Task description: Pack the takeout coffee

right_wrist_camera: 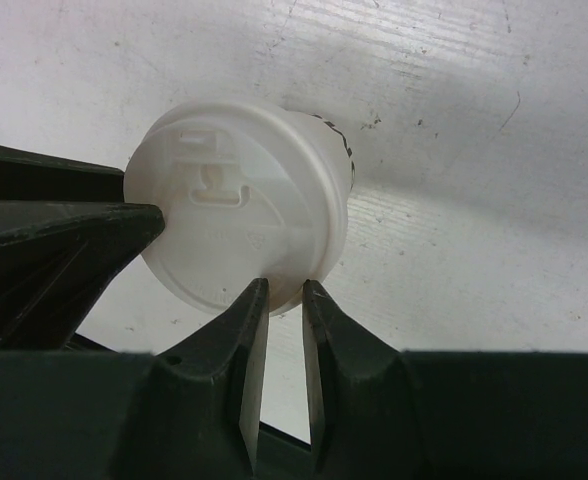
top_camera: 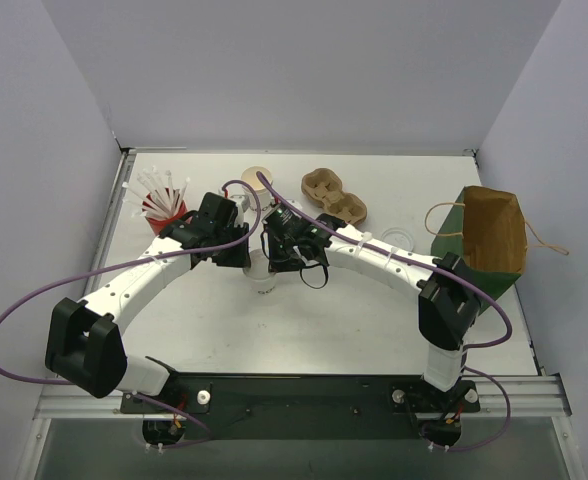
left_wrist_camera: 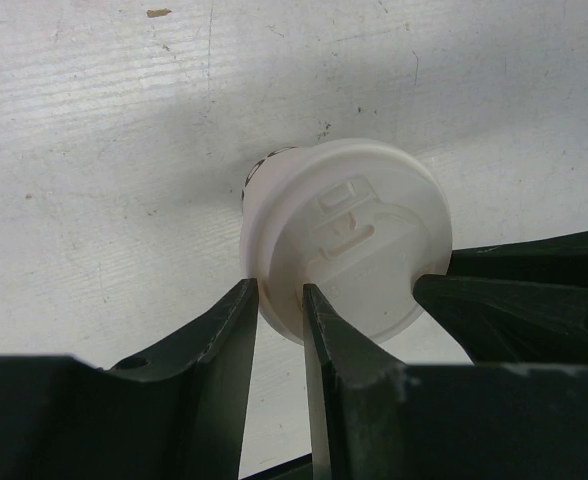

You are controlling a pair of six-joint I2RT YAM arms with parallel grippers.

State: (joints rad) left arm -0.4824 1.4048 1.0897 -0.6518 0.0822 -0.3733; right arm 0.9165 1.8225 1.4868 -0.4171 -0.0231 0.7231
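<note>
The takeout coffee (top_camera: pixel 264 275), a small white paper cup with a round white lid, stands mid-table between both arms. In the left wrist view its lid (left_wrist_camera: pixel 349 235) fills the centre, and my left gripper (left_wrist_camera: pixel 278 290) is nearly shut with the lid's rim pinched between its fingertips. In the right wrist view the lid (right_wrist_camera: pixel 239 205) is at centre, and my right gripper (right_wrist_camera: pixel 284 287) is likewise closed on the rim from the opposite side. The green-and-brown paper bag (top_camera: pixel 489 240) stands open at the far right, apart from both grippers.
A red cup of white straws (top_camera: pixel 162 205) stands at the back left. A lidless white cup (top_camera: pixel 258 178) and a brown pulp cup carrier (top_camera: pixel 334 197) are behind the arms. A loose lid (top_camera: pixel 399 238) lies right of centre. Grey walls enclose the table.
</note>
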